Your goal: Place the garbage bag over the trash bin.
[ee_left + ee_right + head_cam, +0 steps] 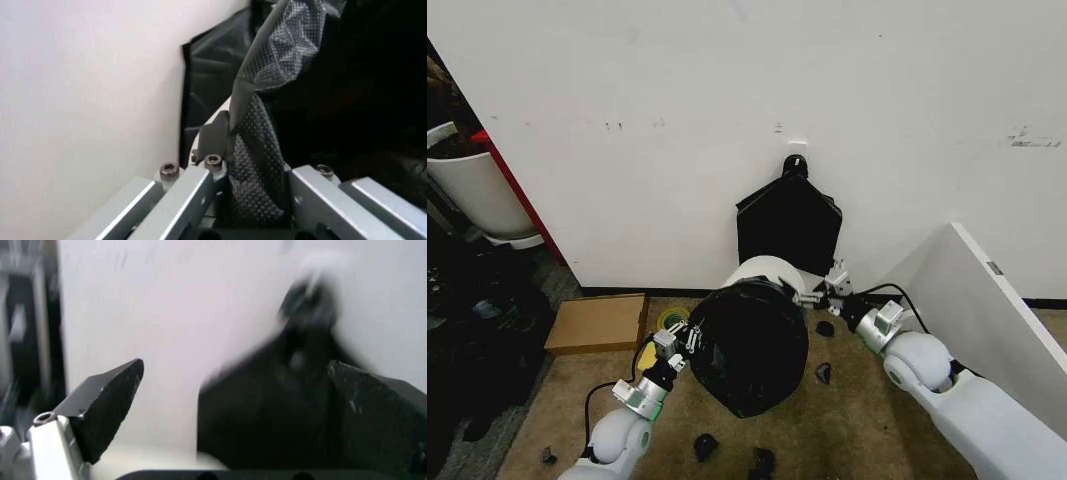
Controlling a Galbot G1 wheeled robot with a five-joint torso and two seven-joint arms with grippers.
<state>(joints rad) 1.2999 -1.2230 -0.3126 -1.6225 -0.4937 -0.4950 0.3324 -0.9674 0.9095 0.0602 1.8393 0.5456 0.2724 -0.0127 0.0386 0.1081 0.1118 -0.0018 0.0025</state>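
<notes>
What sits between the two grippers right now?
Head view: the trash bin, mostly draped in the garbage bag, between left gripper and right gripper.

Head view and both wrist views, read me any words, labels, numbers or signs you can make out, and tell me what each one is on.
No text can be read.
Wall: faint dark scuff marks, not legible as writing.
Garbage bag over the trash bin: no print legible; the left wrist view shows a dotted texture, no letters.
Folded black bundle: plain.
Cardboard box: no label visible.
</notes>
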